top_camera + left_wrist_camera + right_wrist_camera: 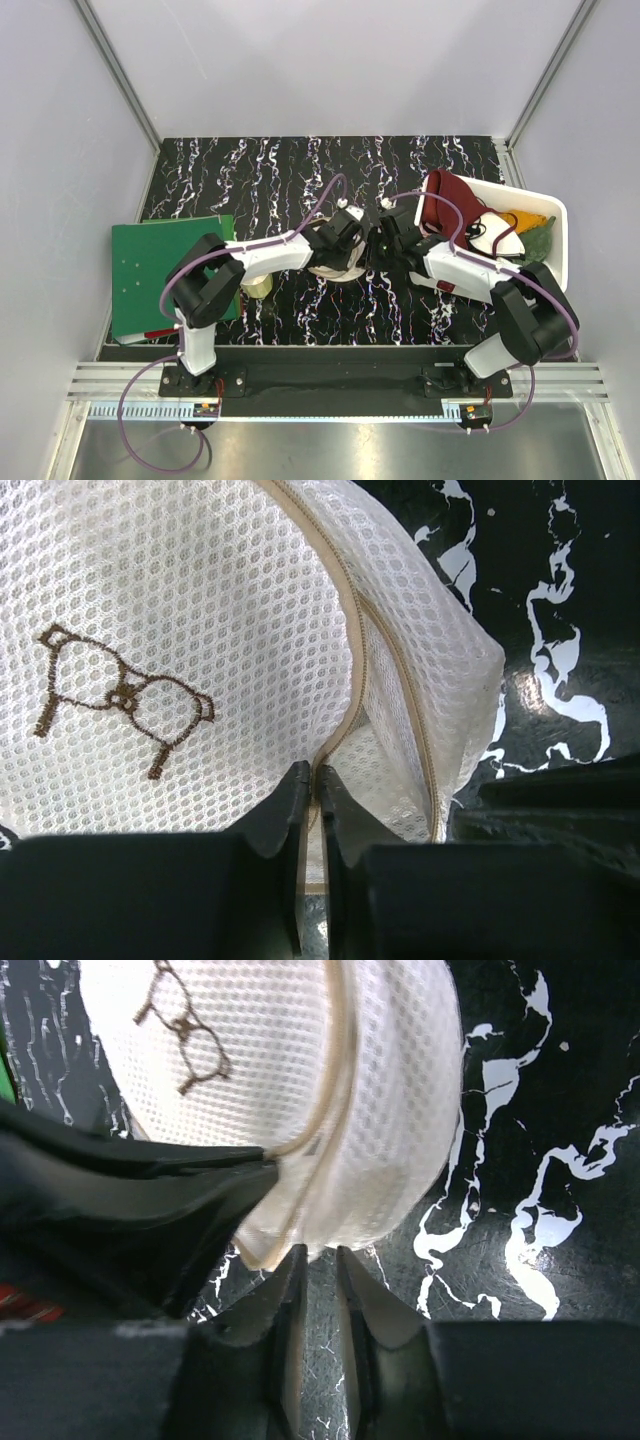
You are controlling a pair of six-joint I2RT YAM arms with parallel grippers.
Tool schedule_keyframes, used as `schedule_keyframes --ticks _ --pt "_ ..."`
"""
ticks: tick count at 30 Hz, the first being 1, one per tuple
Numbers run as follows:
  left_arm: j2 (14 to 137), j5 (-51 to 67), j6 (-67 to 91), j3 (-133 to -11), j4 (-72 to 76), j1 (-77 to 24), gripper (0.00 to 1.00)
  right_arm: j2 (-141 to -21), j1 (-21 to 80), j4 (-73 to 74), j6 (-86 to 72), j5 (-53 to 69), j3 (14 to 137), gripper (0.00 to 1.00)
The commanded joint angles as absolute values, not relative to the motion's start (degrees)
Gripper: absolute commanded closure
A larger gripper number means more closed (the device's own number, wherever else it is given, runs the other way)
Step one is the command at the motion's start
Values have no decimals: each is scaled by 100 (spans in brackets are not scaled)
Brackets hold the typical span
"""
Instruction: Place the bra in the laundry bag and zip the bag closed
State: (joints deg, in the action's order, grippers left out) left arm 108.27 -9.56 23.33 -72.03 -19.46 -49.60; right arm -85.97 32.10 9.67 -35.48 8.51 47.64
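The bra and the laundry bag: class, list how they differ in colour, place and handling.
The bra is dark red; the laundry bag is cream-white mesh. The bra lies in the white bin; the laundry bag lies on the black table. The left gripper has its jaws on the laundry bag's zipper rim; nothing grips the bra. Both are soft fabric.

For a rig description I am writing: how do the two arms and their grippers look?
Both the left arm and right arm have white links, black joints and a looping purple cable. The left gripper and right gripper have black, tapering fingers.
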Motion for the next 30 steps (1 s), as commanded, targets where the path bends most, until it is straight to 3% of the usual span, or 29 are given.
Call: schedule_keyframes --ticks 1,2,6,25,27,28,29,30 --pt "10240 -1081 2206 -7330 -1872 -4878 100 -8701 3208 984 -3568 835 5045 70" --pt "10100 -1081 2215 -7304 -1863 -4869 100 -8710 3208 993 -3577 878 5080 59" --pt "9888 -1055 2206 -7199 -1872 -4773 100 -8578 3208 1037 -3647 844 5133 48" --pt "8650 -501 2698 -6812 -1925 -4184 100 -8850 3445 1336 -3867 633 5809 27" --pt "8491 -396 2838 -6724 -1907 -3965 100 -9104 3454 1441 -3850 510 5932 37" --pt "8316 -352 2891 -6611 -1881 -3877 100 -9192 3454 1459 -3832 336 5976 52" --pt "8210 -291 3013 -6505 -1768 -3658 100 -9280 3454 1546 -3806 221 6037 74" --pt "8105 -116 3067 -6417 -1706 -3526 100 -9447 3437 1599 -3771 124 6082 80"
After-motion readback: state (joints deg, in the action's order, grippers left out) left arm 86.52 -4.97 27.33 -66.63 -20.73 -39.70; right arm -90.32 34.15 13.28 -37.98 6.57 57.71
